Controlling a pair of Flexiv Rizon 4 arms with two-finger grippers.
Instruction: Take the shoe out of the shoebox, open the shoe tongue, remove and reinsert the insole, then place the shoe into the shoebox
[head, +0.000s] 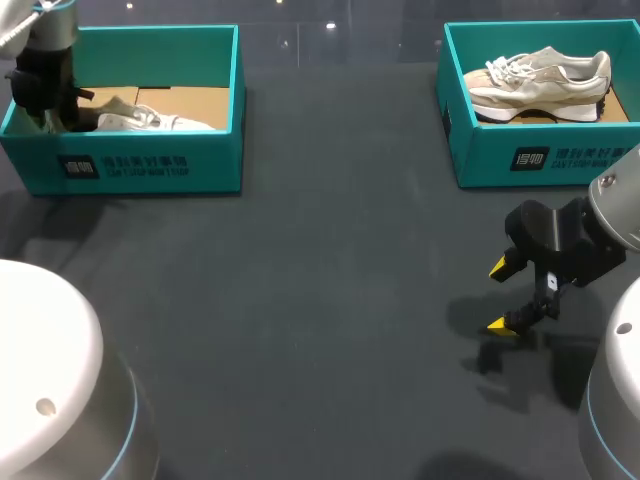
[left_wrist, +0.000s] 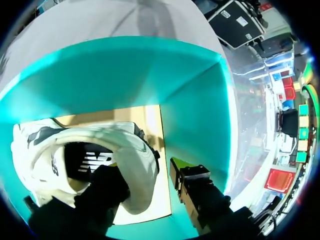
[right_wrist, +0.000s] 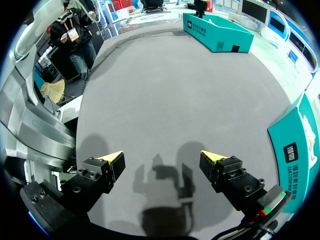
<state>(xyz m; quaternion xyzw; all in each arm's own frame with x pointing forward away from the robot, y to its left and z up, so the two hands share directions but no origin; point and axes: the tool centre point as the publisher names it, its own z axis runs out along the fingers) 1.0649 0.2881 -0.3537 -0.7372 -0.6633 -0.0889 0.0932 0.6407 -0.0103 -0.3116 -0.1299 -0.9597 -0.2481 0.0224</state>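
1. Nearest the lens, the left gripper (left_wrist: 146, 167) has its fingers apart, astride the heel collar of the white shoe (left_wrist: 127, 150). One finger is sunk in the shoe's opening and the other is outside the collar. A sliver of the cardboard floor (left_wrist: 150, 125) shows between the outer finger and the shoe, so the hold is already opening.
2. This shoe lies inside the left shoebox (head: 150, 165), heel under the gripper at the box's outer end, toe toward the middle of the table (head: 300, 300).
3. By my judgement this is the last step, letting go of the shoe in the box.
4. The shoe should be light. I expect a soft upper that gives under the pads, with a stiffer back and sole.
5. The heel collar was the sensible place to take hold. Its padded rim should have filled the jaws and resisted slipping better than the mesh would.
6. A straight lift of the empty gripper looks safest.
7. Well apart, the right gripper (head: 500, 296) hangs over bare table, fingers spread wide and holding nothing.
8. Beyond it stands the right shoebox (head: 540, 160), holding a beige shoe (head: 540, 80) on its sole.
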